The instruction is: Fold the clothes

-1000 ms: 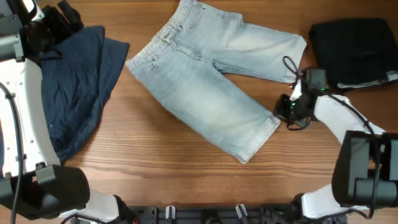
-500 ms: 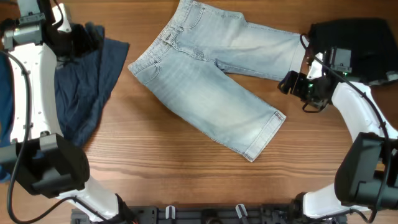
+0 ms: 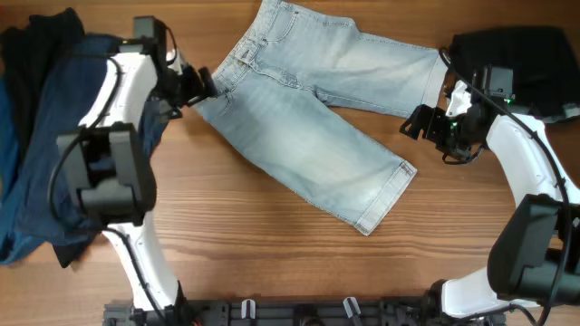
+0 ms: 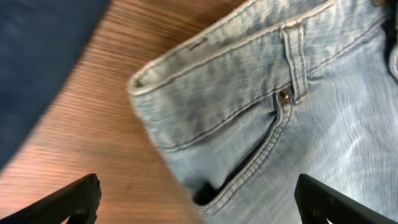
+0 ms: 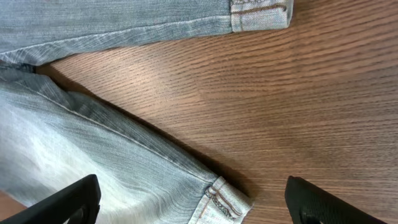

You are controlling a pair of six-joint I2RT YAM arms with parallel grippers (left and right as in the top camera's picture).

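The clothes in play are pale blue denim shorts (image 3: 308, 118), lying flat and spread in the middle of the table, waistband at upper left and both legs pointing right. My left gripper (image 3: 201, 86) hovers open over the waistband's left corner; the left wrist view shows the waistband (image 4: 249, 81) and a pocket opening between the fingers of that gripper (image 4: 196, 199). My right gripper (image 3: 419, 122) stands open between the two leg hems. In its wrist view the lower leg's hem (image 5: 227, 200) lies between its fingers (image 5: 193, 202), and the upper leg's hem (image 5: 261, 14) is at the top.
A dark navy garment (image 3: 100, 163) is heaped at the left, and its edge also shows in the left wrist view (image 4: 37, 50). Black cloth (image 3: 36, 45) lies behind it. A folded black garment (image 3: 517, 68) sits at the back right, close to my right arm.
My right gripper opened, let go of the lower leg's hem and rose to between the two hems. My left arm swung in from the far left to the waistband corner.
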